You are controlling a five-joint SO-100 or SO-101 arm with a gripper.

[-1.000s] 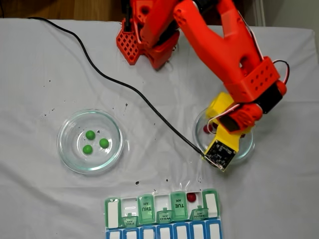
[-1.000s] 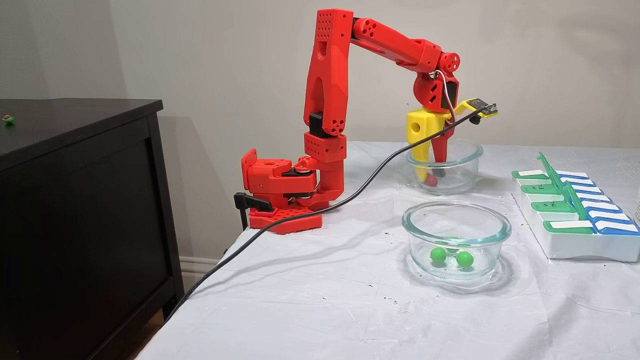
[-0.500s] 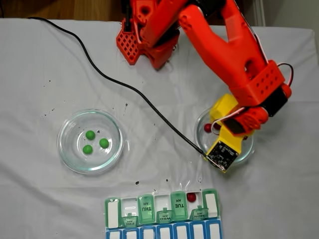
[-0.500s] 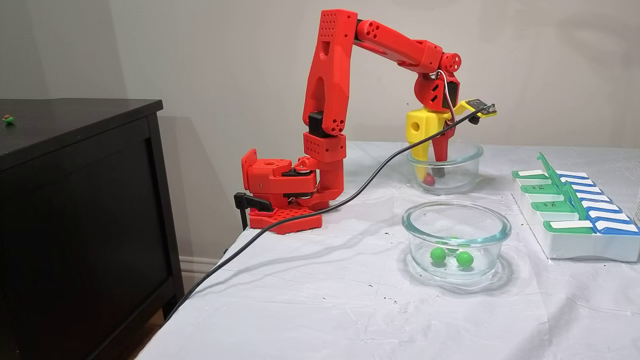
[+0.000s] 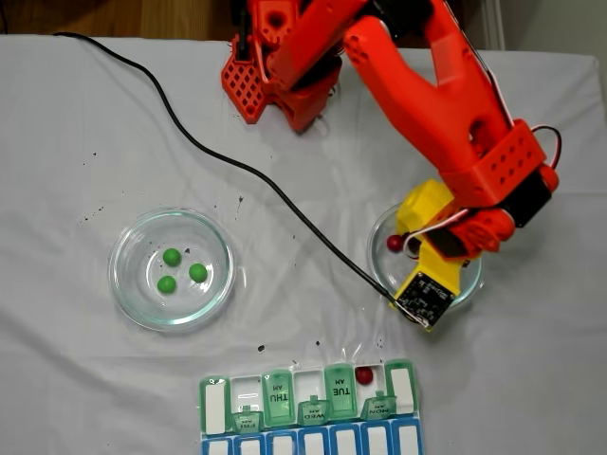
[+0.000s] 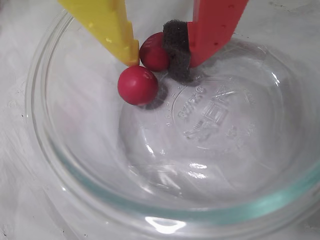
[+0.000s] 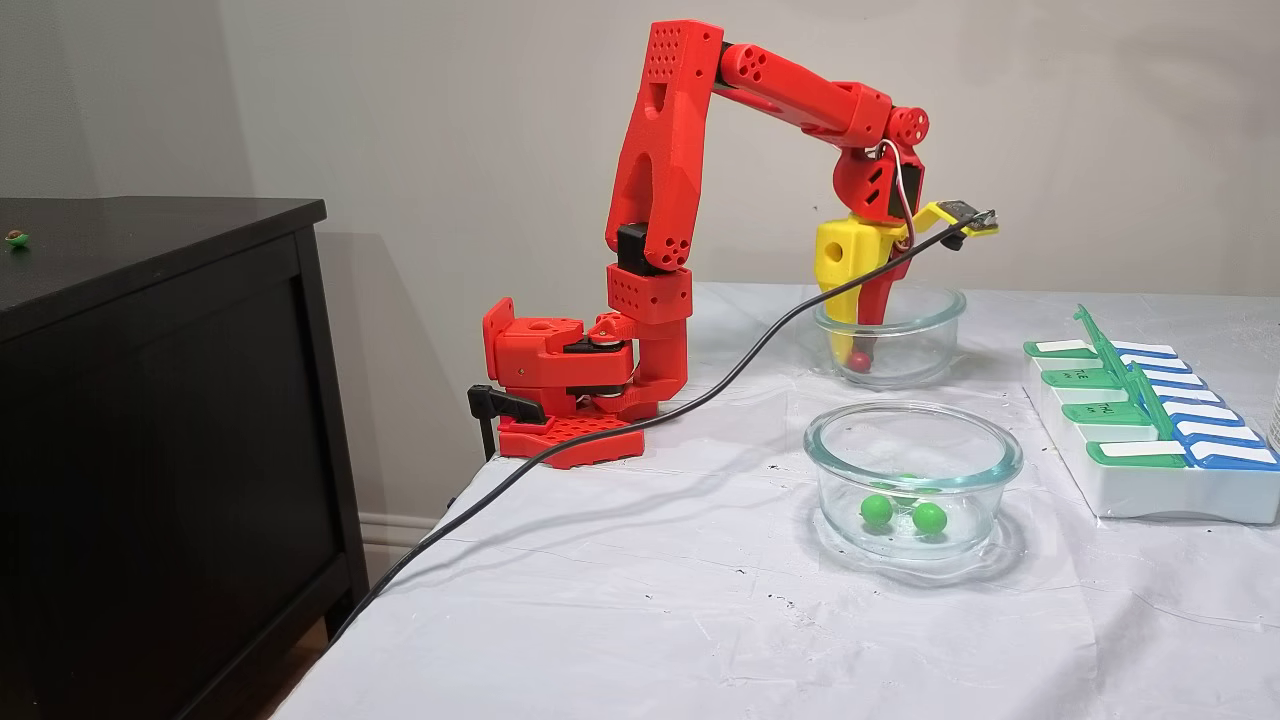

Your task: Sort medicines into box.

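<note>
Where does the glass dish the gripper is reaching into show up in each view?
A fixed view: glass dish sits right of centre, under the arm.
Wrist view: its rim rings the picture, two red balls inside.
A fixed view: dish behind the green-ball dish.
Shared landmark: yellow finger.

One fixed view looks straight down on the table [image 5: 85,114], arm base [image 5: 275,76] at 12 o'clock. Another stands low at table height, side-on. Both share the green-ball dish [image 5: 171,268] [image 7: 912,480]. The wrist view peers closely into a glass dish [image 6: 165,200].
</note>
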